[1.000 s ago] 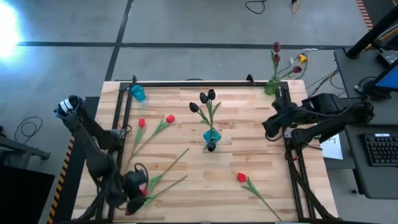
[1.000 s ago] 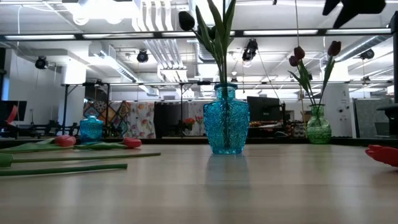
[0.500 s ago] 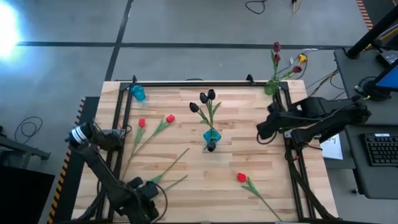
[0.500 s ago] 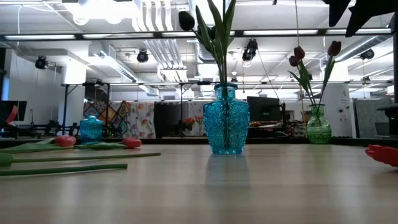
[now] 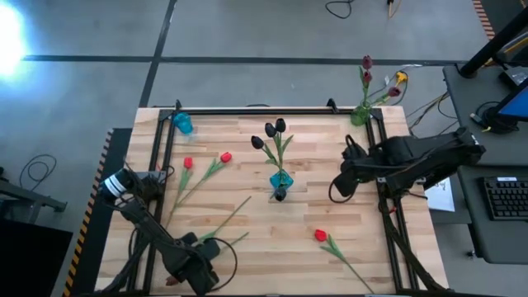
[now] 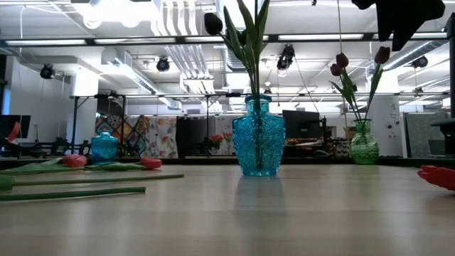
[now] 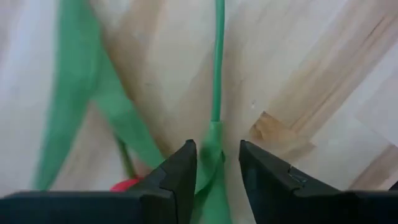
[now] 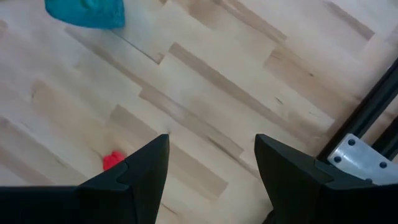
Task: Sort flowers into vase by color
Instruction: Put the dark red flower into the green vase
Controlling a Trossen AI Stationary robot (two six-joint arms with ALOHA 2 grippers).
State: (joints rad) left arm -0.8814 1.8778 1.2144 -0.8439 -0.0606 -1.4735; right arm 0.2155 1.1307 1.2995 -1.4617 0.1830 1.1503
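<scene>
Red tulips lie flat on the table: two at the far left [image 5: 188, 162] [image 5: 225, 157], one near the right [image 5: 320, 235], and two green stems [image 5: 224, 217] [image 5: 231, 241] near the left. My left gripper [image 5: 206, 252] [image 7: 217, 171] is low over the nearer stem [image 7: 217, 93], with a finger on each side and a narrow gap between them. A red head [image 7: 127, 185] shows beside it. My right gripper [image 5: 338, 186] [image 8: 211, 180] hovers open, right of the blue vase [image 5: 280, 180] that holds the black tulips [image 5: 272, 132]. My left gripper straddles the stem where a leaf wraps it [image 7: 211, 158], close to the red head. It comes from above, with the fingers across the stem. The leaf fills most of the gap. Whether the fingers touch it, I cannot tell. The stem lies on the table.
A green vase [image 5: 360, 115] with maroon tulips stands at the far right corner. A small blue vase [image 5: 182, 124] stands at the far left corner. Black frame rails [image 5: 162, 157] run along the left, right and far edges. Bare wood [image 5: 272, 247] lies between the left stems and the right red tulip.
My left gripper has come down over the near end of the stem, its forearm swinging round. My right gripper has moved from the right rail toward the table's left and near, closer to the blue vase. The flowers have stayed put.
</scene>
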